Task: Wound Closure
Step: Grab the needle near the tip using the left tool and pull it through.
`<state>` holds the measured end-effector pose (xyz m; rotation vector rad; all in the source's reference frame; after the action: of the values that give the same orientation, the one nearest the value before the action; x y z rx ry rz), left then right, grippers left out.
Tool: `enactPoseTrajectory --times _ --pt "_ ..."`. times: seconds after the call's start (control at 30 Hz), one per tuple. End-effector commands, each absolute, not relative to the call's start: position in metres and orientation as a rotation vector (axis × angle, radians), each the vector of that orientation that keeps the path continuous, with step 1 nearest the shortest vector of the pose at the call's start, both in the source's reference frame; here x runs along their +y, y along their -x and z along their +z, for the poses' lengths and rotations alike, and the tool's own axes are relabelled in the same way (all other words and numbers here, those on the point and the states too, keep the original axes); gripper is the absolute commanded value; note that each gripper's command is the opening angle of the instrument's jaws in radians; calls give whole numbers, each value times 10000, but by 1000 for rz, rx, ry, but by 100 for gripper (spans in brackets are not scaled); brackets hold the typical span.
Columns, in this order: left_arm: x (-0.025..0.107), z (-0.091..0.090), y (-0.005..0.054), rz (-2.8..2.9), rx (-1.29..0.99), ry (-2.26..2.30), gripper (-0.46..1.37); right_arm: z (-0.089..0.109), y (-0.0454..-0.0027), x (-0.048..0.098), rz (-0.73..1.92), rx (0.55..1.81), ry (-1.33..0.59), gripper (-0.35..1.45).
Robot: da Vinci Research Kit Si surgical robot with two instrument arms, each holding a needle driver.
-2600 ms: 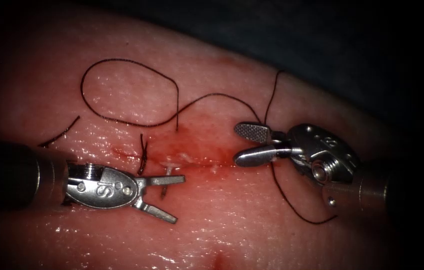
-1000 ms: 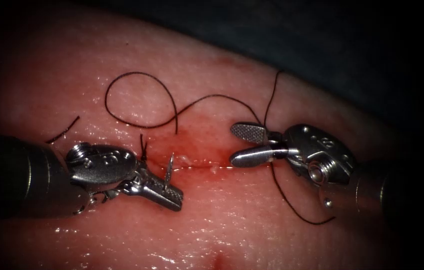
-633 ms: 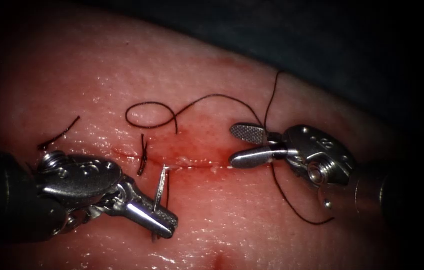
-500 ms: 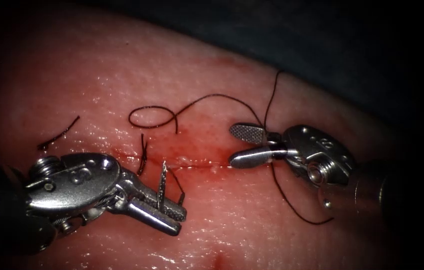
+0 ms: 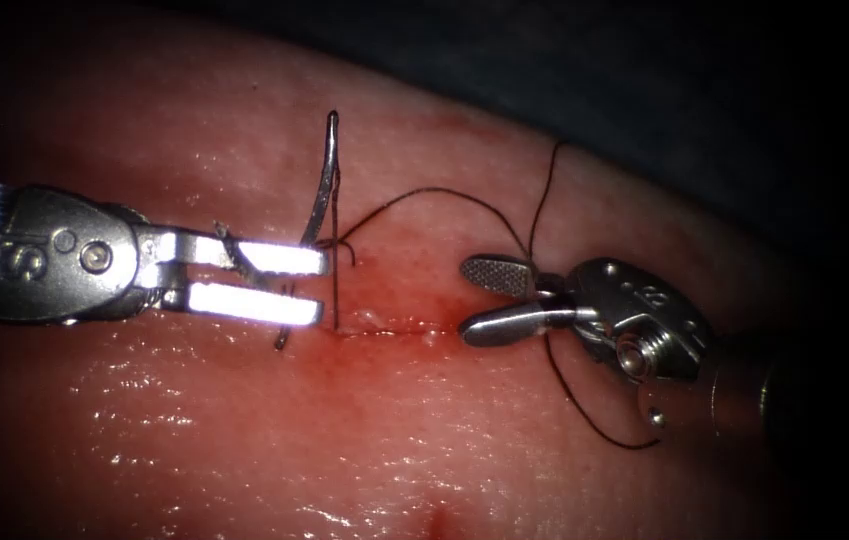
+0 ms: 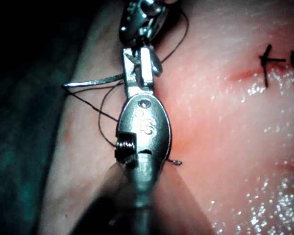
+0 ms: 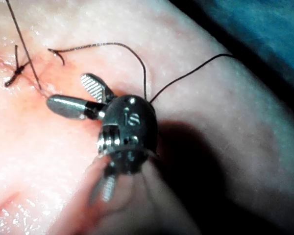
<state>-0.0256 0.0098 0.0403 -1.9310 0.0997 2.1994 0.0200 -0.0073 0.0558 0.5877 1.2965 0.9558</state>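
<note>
1. Left tool: your jaws are clamped on the needle near its lower curve; its tip stands up clear of the tissue.
2. Right tool: your jaws gape, empty, beside the right end of the cut.
3. Needle: stiff, slick steel, likely to swivel; grip it on the body, off the tip.
4. Thread: light and limp, running down from the needle into the cut.
5. Tissue: soft, wet, probably tears easily.

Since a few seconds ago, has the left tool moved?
Yes. The left tool, gripping the needle, has gone up from below the cut to above it, drawing thread through the tissue.
</note>
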Motion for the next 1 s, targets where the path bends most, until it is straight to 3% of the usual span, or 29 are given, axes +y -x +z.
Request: enactPoseTrajectory --times 0.03,0.67,1.0 --pt "112 398 254 2208 196 1958 -35 559 -200 -74 953 1292 -587 68" --pt "173 340 223 2293 843 1915 -35 560 -204 -98 903 1260 -558 66" --pt "167 344 225 2300 900 1903 -35 561 -207 -101 899 1250 -554 66"
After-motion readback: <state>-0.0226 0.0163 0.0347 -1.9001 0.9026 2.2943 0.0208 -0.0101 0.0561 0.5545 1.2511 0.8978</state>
